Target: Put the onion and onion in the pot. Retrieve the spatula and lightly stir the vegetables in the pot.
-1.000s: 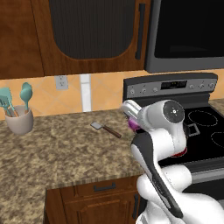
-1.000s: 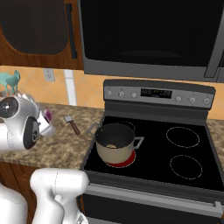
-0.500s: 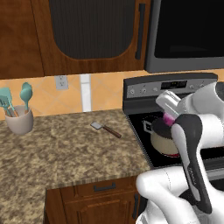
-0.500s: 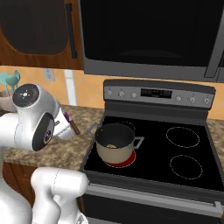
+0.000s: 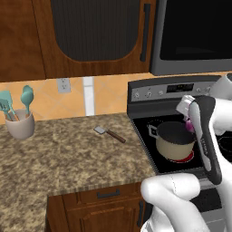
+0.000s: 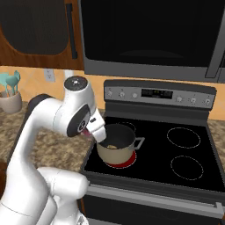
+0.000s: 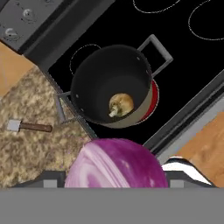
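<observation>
Robot gripper [image 7: 116, 186] holds one purple onion [image 7: 116, 163] between wide-spread jaws above the stove [image 6: 193, 132], beside the single pot [image 7: 110, 85] (one tan onion [image 7: 120, 105] inside), while one spatula [image 5: 110, 134] lies on the counter [image 5: 59, 154], handle toward the stove.

We see the beige pot [image 7: 111, 87] on a glowing red stove burner, the tan onion [image 7: 120, 105] lying inside it. The purple onion [image 7: 116, 163] hangs in front of the pot. The spatula [image 5: 109, 133] lies flat on the counter, well apart.
</observation>
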Robot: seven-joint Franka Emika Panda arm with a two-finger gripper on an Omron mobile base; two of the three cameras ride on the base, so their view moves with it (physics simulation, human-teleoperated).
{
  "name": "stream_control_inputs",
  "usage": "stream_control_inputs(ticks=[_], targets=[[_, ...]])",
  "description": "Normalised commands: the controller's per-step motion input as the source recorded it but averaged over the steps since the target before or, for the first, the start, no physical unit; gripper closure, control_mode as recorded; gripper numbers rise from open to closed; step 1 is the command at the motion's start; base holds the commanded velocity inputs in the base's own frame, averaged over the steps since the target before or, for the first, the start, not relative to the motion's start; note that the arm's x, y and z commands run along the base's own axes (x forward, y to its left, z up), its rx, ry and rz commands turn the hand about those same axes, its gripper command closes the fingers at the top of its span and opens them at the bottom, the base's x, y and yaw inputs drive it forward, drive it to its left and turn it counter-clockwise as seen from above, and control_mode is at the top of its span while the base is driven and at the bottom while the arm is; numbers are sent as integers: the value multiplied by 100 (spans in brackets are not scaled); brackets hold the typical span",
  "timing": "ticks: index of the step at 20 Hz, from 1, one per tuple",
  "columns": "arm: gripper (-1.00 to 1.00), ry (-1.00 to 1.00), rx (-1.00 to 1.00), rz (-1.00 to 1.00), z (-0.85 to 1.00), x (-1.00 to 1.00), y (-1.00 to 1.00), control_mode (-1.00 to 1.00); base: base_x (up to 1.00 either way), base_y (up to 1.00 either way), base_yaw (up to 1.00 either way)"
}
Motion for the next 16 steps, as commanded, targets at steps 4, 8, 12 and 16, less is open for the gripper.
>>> stream_control_inputs(ticks=[4,8,12,16], targets=[[100,19,-3,0,-80,81,-28,-100,0,0,0],[100,5,0,3,-65,83,-16,-100,0,0,0],[100,-1,-2,4,-67,44,-12,-100,0,0,0],[100,-12,-6,7,-57,4,-6,-100,0,0,0]])
